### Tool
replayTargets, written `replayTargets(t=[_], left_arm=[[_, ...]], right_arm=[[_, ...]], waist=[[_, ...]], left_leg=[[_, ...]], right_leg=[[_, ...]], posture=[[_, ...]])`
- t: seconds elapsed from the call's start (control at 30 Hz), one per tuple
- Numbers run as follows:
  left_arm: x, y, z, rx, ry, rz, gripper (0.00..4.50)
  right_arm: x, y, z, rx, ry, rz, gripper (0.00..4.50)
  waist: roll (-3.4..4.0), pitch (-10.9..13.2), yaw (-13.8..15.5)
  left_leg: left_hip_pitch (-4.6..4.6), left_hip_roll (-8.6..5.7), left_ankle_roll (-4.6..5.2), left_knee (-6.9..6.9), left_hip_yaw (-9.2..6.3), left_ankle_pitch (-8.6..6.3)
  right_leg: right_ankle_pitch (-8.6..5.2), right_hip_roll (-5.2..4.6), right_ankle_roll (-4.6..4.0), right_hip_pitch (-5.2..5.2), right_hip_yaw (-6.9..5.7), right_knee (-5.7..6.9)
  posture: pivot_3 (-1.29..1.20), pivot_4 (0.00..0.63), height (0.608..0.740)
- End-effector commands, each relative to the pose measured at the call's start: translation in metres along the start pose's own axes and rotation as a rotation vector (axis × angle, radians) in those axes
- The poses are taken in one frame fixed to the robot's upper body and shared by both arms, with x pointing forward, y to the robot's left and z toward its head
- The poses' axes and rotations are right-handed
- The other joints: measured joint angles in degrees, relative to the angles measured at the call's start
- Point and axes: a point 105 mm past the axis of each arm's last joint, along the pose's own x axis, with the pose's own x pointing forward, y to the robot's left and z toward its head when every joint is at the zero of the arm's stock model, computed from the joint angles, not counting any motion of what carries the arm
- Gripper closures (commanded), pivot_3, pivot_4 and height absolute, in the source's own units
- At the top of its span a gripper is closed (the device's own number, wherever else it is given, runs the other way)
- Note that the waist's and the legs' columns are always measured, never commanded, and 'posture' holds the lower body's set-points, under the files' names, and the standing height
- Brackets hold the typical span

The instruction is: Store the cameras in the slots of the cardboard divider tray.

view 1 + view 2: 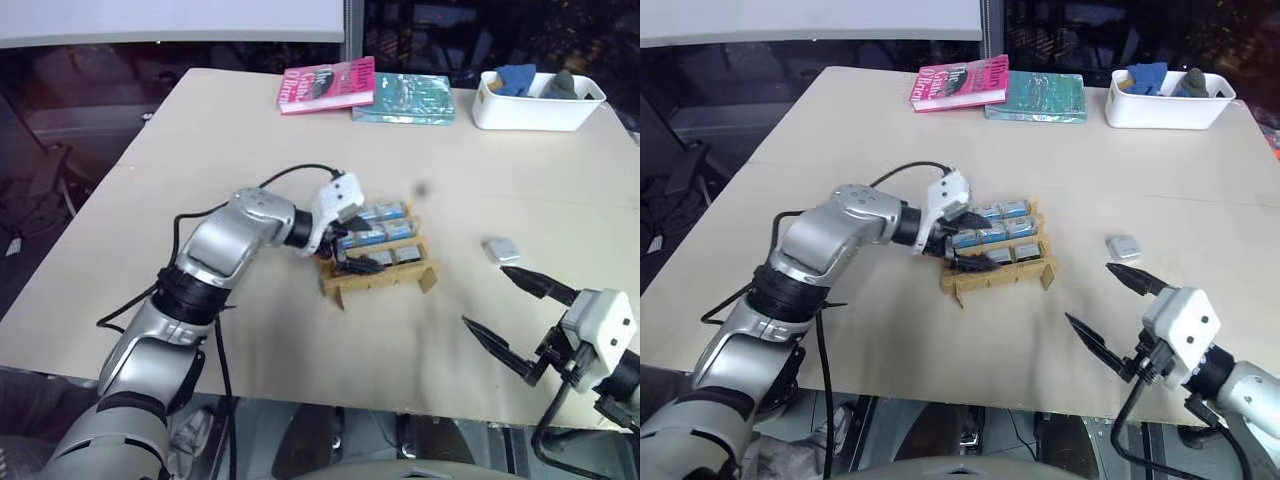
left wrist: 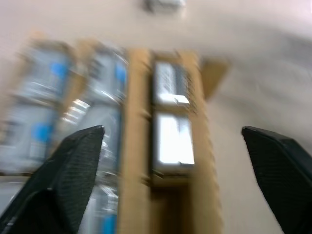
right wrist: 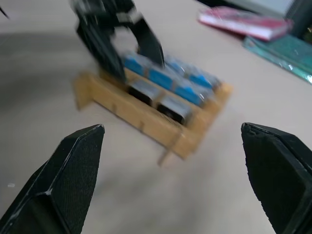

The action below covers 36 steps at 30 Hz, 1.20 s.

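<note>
The low brown cardboard divider tray (image 1: 378, 268) sits mid-table, and it's nearly full: small silver-grey boxy cameras (image 1: 372, 238) with bluish faces pack the far two rows, and two more with darker faces sit side by side in the near row (image 3: 158, 100). The slot at the near row's left end I can't read, the arm covers it. Right over that corner hangs the left gripper (image 1: 958, 250), its black fingers spread wide with nothing between them; in its own wrist view the tray rows sit between the two fingertips. One loose silver-grey camera (image 1: 501, 249) lies flat on the pale tabletop (image 1: 250, 130), to the tray's right and well apart from it. The right gripper (image 1: 508, 310) hovers near the table's front edge, jaws fully parted and empty, the loose camera just beyond its upper finger. At the far right stands a white rectangular plastic bin (image 1: 535, 110) holding blue and grey lumps of cloth (image 1: 516, 78).
</note>
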Motion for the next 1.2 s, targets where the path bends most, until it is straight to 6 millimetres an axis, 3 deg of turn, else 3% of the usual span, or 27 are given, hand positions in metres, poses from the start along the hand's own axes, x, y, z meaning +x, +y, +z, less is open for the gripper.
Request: replayTargets(t=[0.03,0.23,0.3,0.4,0.47,0.7,1.07,1.2], left_arm=[[-0.018,-0.007,0.03,0.024,-0.175,0.01,0.02],[-0.036,-0.02,0.039,0.055,-0.38,0.093,0.02],[-0.041,-0.023,0.031,0.067,-0.399,0.129,0.02],[-0.055,-0.036,0.011,-0.071,-0.45,0.054,0.02],[-0.065,-0.042,0.0,-0.046,-0.467,0.093,0.02],[-0.074,-0.056,-0.013,-0.047,-0.469,0.138,0.02],[-0.071,-0.062,-0.017,-0.063,-0.475,0.165,0.02],[-0.071,-0.06,-0.017,-0.06,-0.473,0.162,0.0]], right_arm=[[0.01,-0.026,-0.009,-0.039,0.038,-0.129,0.0],[0.032,-0.07,-0.034,0.008,0.141,-0.291,0.0],[0.037,-0.082,-0.04,0.049,0.169,-0.321,0.0],[0.045,-0.102,-0.053,0.131,0.221,-0.377,0.0],[0.048,-0.109,-0.068,0.205,0.284,-0.388,0.0],[0.054,-0.12,-0.084,0.273,0.36,-0.396,0.0],[0.051,-0.118,-0.089,0.291,0.386,-0.398,0.0],[0.055,-0.118,-0.09,0.292,0.382,-0.397,1.13]], waist=[[0.0,0.0,-0.06],[0.02,-0.01,0.18],[0.03,-0.01,0.04],[0.04,-0.02,-0.27],[0.05,-0.02,-0.24],[0.07,-0.04,0.12],[0.08,-0.04,0.07],[0.08,-0.04,0.0]], left_leg=[[0.01,0.0,0.0,0.0,0.0,0.0],[-0.01,0.0,-0.02,-0.03,0.01,0.01],[-0.02,-0.01,-0.02,-0.04,0.04,0.01],[0.0,-0.02,-0.03,-0.05,0.06,0.01],[0.03,0.01,-0.03,-0.08,0.07,0.01],[-0.01,-0.1,-0.02,-0.1,0.03,0.01],[0.01,-0.08,-0.02,-0.13,0.02,0.0],[0.02,-0.08,-0.02,-0.13,0.02,0.0]], right_leg=[[0.0,-0.01,0.0,0.0,0.02,0.01],[0.0,-0.03,-0.01,-0.03,-0.01,0.01],[0.01,-0.04,-0.01,-0.02,0.02,-0.03],[0.01,-0.06,-0.02,-0.01,0.03,-0.03],[0.01,-0.23,-0.02,-0.03,0.05,-0.01],[0.02,-0.38,-0.02,0.01,-0.06,-0.05],[0.02,-0.33,-0.02,0.0,-0.07,-0.03],[0.02,-0.32,-0.02,0.0,-0.06,-0.03]], posture=[[0.0,0.15,0.74],[0.0,0.15,0.74],[0.0,0.15,0.74],[0.0,0.15,0.74],[0.0,0.15,0.74],[0.0,0.15,0.74],[0.0,0.15,0.74],[0.0,0.15,0.74]])
